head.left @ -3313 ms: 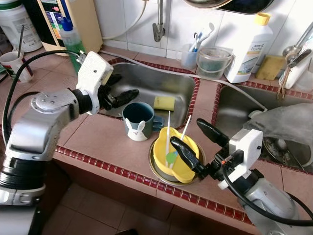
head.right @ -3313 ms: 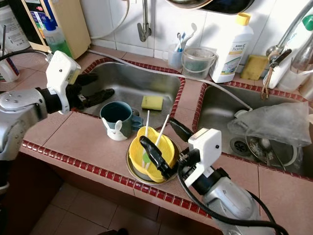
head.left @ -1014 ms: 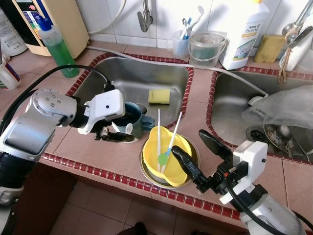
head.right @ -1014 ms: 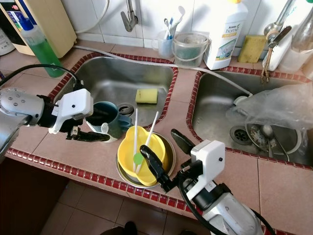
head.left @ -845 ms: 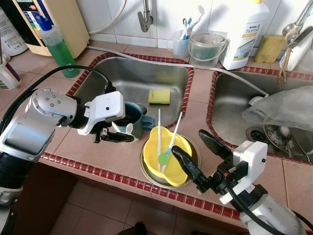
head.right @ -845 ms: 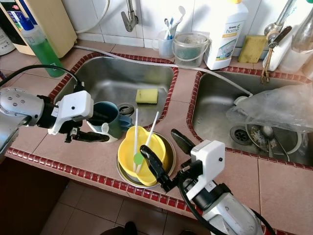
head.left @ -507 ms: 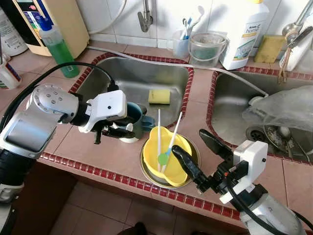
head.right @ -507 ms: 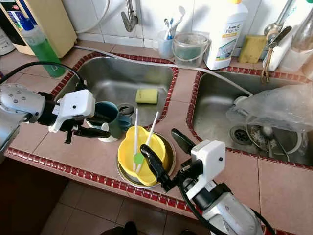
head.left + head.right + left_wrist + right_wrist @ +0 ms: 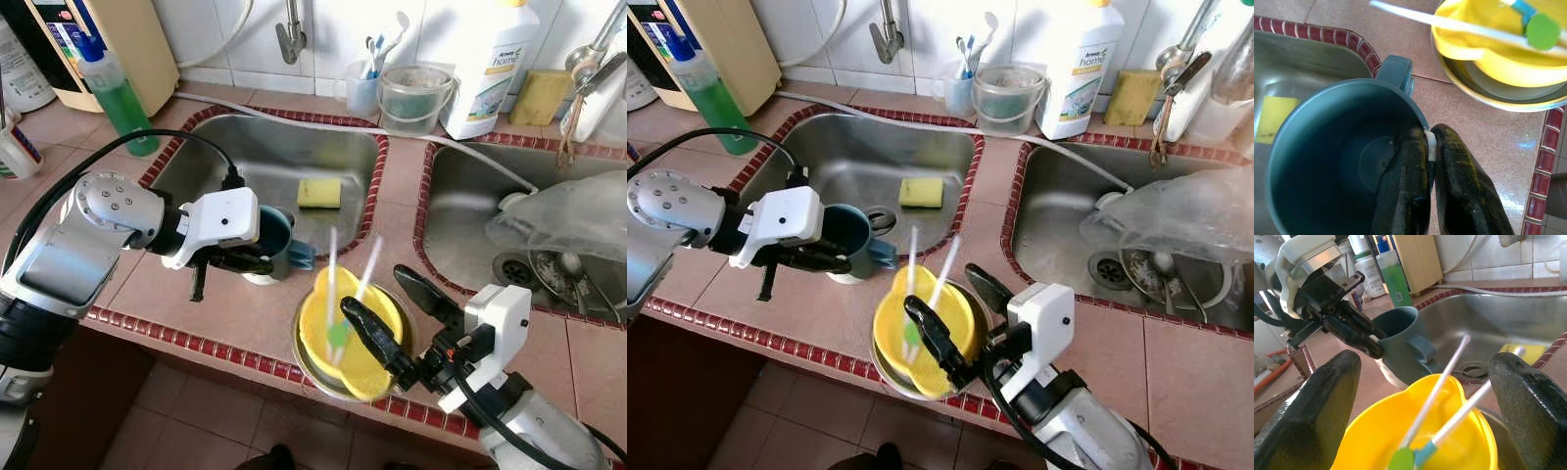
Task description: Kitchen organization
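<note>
Left eye view showed you, at nine o'clock, the left gripper (image 9: 257, 262) pinched onto the rim of the teal mug (image 9: 272, 235), one finger inside and one outside. Your left wrist view had the two black fingers (image 9: 1405, 196) nearly together with only the mug wall and a bit of its white trim between them. The mug was dark teal with a pale base and a handle pointing toward three o'clock; it sat on the pink tiled counter (image 9: 216, 304) at the front edge of the left sink (image 9: 265, 162), where a yellow sponge (image 9: 318, 192) lay.

Toward the centre, at about five o'clock from the mug, the yellow bowl (image 9: 355, 328) sat in a metal dish (image 9: 312, 357) with two white-handled utensils (image 9: 338, 284) standing in it, all blurred. Your right gripper (image 9: 384, 311) was spread wide above the bowl, one finger over it and the other past its right side, holding nothing.

Compared with half a second before, the mug still sat upright on the counter in the left gripper's pinch, and the bowl and dish had shifted toward the counter's front edge with the right gripper.
</note>
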### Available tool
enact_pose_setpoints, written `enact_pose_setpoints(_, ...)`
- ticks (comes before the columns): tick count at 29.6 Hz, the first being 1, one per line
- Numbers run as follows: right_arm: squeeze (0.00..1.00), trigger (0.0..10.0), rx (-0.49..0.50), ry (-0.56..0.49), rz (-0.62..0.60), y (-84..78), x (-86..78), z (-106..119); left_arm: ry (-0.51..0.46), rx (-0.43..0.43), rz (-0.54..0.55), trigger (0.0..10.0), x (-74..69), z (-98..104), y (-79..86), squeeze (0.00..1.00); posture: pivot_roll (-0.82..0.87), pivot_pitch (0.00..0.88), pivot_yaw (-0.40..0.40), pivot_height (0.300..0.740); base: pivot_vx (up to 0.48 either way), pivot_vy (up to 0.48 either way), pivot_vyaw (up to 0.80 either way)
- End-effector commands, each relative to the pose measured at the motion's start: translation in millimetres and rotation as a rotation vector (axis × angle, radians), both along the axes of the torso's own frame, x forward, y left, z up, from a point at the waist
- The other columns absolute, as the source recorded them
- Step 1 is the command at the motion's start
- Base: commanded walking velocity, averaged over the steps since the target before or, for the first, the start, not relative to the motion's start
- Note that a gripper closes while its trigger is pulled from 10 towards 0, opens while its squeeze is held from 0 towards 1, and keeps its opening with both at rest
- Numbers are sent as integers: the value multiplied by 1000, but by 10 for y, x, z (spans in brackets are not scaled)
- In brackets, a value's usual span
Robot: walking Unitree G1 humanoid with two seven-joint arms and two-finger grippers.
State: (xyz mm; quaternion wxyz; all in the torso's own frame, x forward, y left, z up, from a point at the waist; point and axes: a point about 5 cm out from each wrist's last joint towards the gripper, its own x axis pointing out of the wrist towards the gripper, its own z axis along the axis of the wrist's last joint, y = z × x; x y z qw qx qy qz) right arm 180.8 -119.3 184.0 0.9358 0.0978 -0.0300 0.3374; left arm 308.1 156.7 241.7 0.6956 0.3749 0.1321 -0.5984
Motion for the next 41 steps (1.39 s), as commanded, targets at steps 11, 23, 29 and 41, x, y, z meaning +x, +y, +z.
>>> enact_pose_setpoints(11,0,10000,9,-15,28,39,-41,49,-7,14,26,0,44,7,36,0,-133,196,108,740,0,0,0)
enact_pose_setpoints(23,0,10000,14,-27,18,46,-7,51,-106,-142,257,10000,250,45,45,0,-141,175,109,740,0,0,0)
enact_pose_setpoints(29,0,10000,19,-53,-1,44,51,77,-198,-330,412,10000,351,130,46,0,-151,152,104,740,0,0,0)
enact_pose_setpoints(41,0,10000,50,-123,-76,58,321,194,-232,-592,609,10000,359,-5,-10,0,-148,91,67,740,0,0,0)
